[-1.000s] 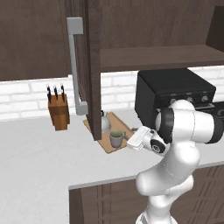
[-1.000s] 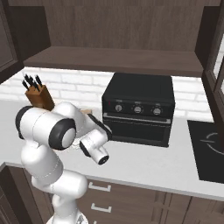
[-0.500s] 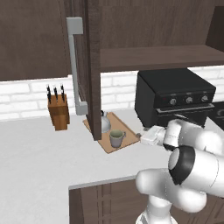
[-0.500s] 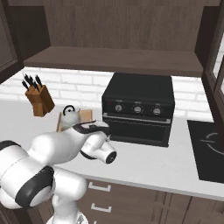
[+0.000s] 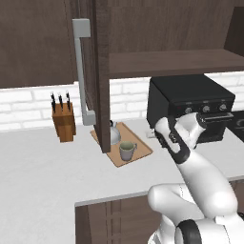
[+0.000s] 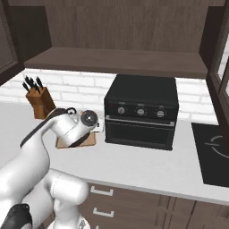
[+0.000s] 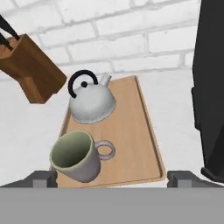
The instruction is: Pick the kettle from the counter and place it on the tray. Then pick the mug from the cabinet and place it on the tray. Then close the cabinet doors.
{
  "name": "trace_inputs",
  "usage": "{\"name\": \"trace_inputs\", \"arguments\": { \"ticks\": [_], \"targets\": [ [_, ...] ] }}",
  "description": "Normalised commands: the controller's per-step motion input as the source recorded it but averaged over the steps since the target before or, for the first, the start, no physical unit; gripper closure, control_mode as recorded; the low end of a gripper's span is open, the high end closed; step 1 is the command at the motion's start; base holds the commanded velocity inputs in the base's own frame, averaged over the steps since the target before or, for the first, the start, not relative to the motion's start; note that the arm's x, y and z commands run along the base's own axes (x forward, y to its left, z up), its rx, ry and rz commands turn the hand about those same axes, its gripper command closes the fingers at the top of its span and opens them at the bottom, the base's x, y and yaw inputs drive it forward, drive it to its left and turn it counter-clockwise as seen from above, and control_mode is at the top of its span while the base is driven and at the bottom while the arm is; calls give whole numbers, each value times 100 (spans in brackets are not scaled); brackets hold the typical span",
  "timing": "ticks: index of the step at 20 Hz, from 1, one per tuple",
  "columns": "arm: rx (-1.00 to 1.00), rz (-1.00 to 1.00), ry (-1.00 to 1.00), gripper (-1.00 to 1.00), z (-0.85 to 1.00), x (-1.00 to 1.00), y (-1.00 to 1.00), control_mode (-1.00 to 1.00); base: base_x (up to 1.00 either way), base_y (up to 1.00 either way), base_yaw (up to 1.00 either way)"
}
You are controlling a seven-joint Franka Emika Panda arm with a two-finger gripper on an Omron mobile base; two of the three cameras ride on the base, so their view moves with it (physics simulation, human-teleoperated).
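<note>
I see the kettle (image 7: 92,101) sitting on the wooden tray (image 7: 131,140), at the end near the brick wall. The mug (image 7: 75,156) is on the tray too, at the near end, just beside the kettle but not touching it, and its handle points toward the black oven (image 7: 212,87). Both stand upright. My gripper (image 7: 112,178) hangs above and in front of the tray with its fingers (image 7: 43,178) spread wide, and it holds nothing. From the left base view the tray (image 5: 138,147) lies on the grey-white counter (image 5: 43,176), with the mug (image 5: 127,150) in front and the kettle (image 5: 114,134) partly hidden behind the edge of a cabinet door (image 5: 101,71). That door stands open, edge-on to me, and its long grey bar handle (image 5: 82,71) sticks out to the left. The cabinet (image 5: 167,43) above the oven (image 5: 190,107) is open and I can see its inner shelf. A knife block (image 5: 63,121) stands on the counter well to the left of the tray, against the wall. From the right base view my arm covers most of the tray (image 6: 87,139).
</note>
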Motion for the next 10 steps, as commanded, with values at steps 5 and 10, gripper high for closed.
{"name": "trace_inputs", "arguments": {
  "ticks": [5, 10],
  "targets": [
    [-9, -7, 17, -100, 4, 0, 0, -100, 0, 0, 0],
    [0, 0, 0, -100, 0, 0, 0, -100, 0, 0, 0]
  ]
}}
